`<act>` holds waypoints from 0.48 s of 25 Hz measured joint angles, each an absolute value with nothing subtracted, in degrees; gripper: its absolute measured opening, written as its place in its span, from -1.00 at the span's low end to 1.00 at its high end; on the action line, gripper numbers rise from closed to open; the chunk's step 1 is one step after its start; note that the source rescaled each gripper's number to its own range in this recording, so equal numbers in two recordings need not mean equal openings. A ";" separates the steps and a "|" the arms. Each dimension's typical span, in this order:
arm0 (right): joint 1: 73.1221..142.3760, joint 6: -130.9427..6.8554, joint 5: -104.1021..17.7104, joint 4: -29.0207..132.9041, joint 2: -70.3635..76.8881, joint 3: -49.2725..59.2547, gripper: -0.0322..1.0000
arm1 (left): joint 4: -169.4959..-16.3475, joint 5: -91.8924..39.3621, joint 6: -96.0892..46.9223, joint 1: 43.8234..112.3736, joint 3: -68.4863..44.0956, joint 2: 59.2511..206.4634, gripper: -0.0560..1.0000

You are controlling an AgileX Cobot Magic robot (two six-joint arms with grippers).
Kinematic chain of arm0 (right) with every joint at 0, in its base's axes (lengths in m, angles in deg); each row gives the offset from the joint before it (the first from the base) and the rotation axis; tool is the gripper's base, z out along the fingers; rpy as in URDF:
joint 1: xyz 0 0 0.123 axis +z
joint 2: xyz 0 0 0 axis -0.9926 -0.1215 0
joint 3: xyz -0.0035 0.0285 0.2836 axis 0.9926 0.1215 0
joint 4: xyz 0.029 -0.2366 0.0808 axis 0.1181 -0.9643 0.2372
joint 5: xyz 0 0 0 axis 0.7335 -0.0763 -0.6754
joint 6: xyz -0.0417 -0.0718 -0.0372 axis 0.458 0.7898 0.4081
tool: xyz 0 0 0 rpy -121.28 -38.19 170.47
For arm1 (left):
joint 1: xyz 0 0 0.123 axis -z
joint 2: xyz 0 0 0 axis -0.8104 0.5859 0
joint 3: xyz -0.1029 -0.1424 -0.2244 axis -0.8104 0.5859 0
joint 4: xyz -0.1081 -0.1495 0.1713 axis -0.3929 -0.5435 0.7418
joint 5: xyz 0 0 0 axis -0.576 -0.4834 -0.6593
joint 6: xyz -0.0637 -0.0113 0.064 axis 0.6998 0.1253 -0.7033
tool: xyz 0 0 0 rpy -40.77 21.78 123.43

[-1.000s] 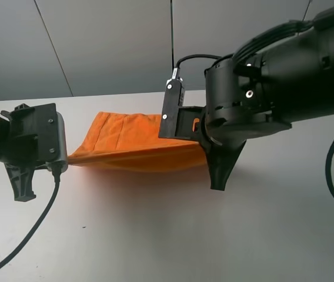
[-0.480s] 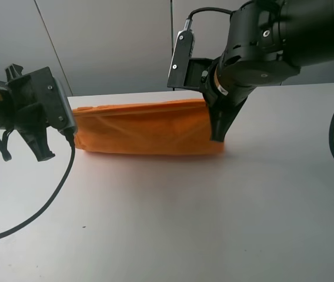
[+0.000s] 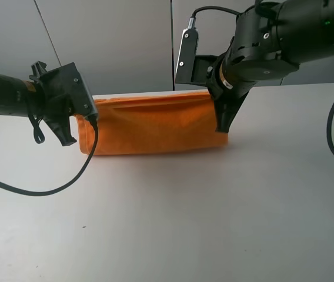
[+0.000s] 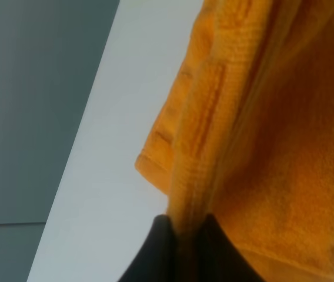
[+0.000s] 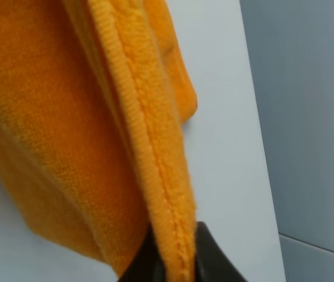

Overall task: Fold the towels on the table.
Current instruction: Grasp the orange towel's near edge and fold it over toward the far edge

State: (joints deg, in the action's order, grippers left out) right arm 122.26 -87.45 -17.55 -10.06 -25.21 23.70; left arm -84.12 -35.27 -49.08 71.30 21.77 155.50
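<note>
Above the plain white worktop (image 3: 184, 223), the left gripper (image 3: 83, 122) and right gripper (image 3: 221, 120) are clamping a bright orange microfibre cloth (image 3: 155, 126) by its ends; wrist views are revealing its stitched hem (image 5: 152, 147).

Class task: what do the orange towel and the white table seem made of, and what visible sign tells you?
The orange towel: soft cloth, probably microfibre or terry; fuzzy pile and a stitched hem show in the wrist views. The table: smooth matte white top, perhaps laminate or painted board; even, no glare.
</note>
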 joint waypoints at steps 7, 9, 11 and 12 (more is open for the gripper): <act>122.03 -94.15 -16.67 -21.55 -32.70 20.60 -0.94 | -84.37 -36.77 -49.08 71.30 18.61 161.44 -0.89; 121.89 -96.49 -16.57 -24.43 -34.38 20.10 -0.94 | -84.97 -38.41 -49.21 71.30 18.62 163.08 -0.89; 121.89 -98.83 -16.57 -26.95 -35.95 19.70 -0.94 | -86.47 -39.94 -50.05 71.30 18.49 164.50 -0.89; 121.89 -99.64 -16.57 -28.04 -36.61 19.70 -0.94 | -87.55 -40.81 -50.92 71.30 18.49 164.91 -0.89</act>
State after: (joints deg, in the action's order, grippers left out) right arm 121.89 -99.64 -16.57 -28.04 -36.61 19.70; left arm -87.55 -40.81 -50.92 71.30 18.49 164.91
